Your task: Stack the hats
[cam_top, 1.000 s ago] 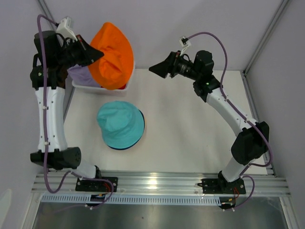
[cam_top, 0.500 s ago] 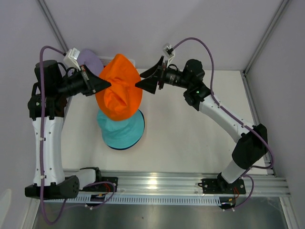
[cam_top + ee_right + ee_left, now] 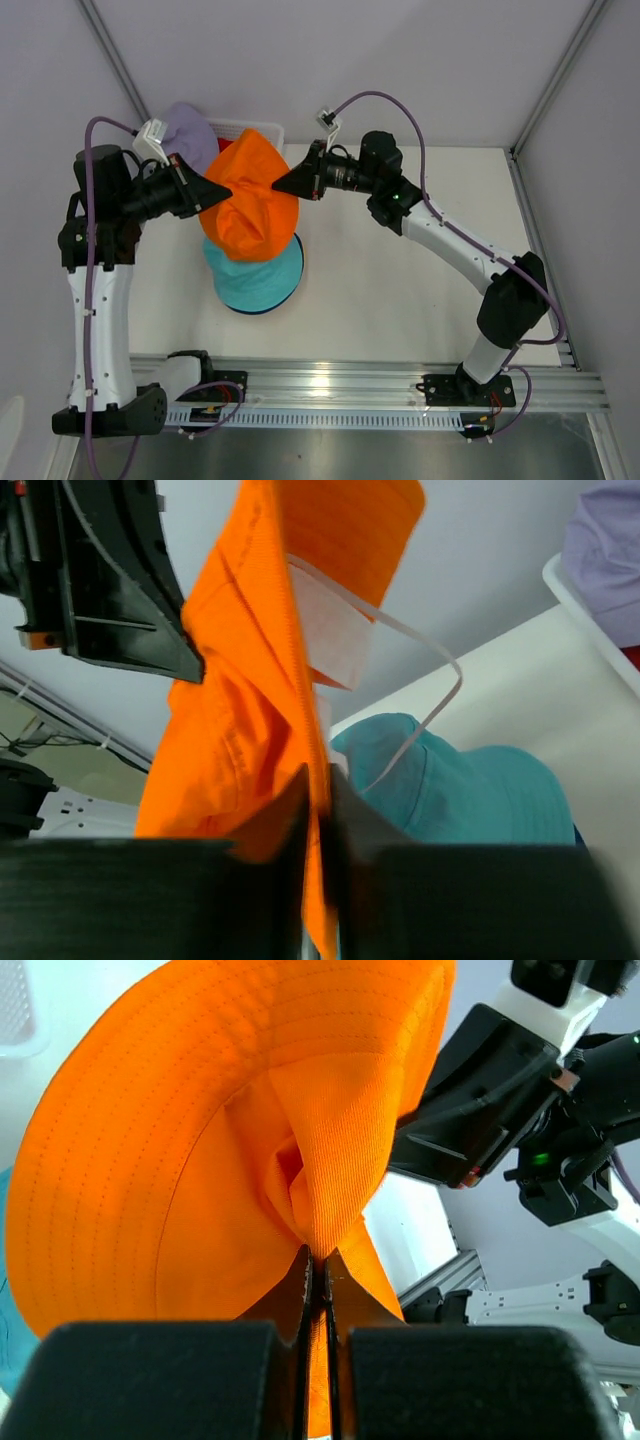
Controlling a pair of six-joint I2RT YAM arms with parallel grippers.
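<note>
An orange hat (image 3: 250, 200) hangs in the air between both arms, above a teal hat (image 3: 262, 282) that lies on the table over a dark one. My left gripper (image 3: 222, 190) is shut on the orange hat's left edge; in the left wrist view the orange hat (image 3: 230, 1160) runs pinched between the left gripper (image 3: 318, 1260). My right gripper (image 3: 278, 185) is shut on the right edge; in the right wrist view the right gripper (image 3: 318, 780) clamps the orange brim (image 3: 250, 700), with the teal hat (image 3: 470, 780) below. A lavender hat (image 3: 190, 125) and a red hat (image 3: 226, 146) lie in the basket.
A white mesh basket (image 3: 262, 128) stands at the back left of the table, behind the orange hat. An aluminium rail (image 3: 340, 385) with both arm bases runs along the near edge. Frame posts rise at the back corners.
The left arm carried the orange hat from the basket to above the teal hat. The right gripper came in from the right and shut on the hat's other edge.
</note>
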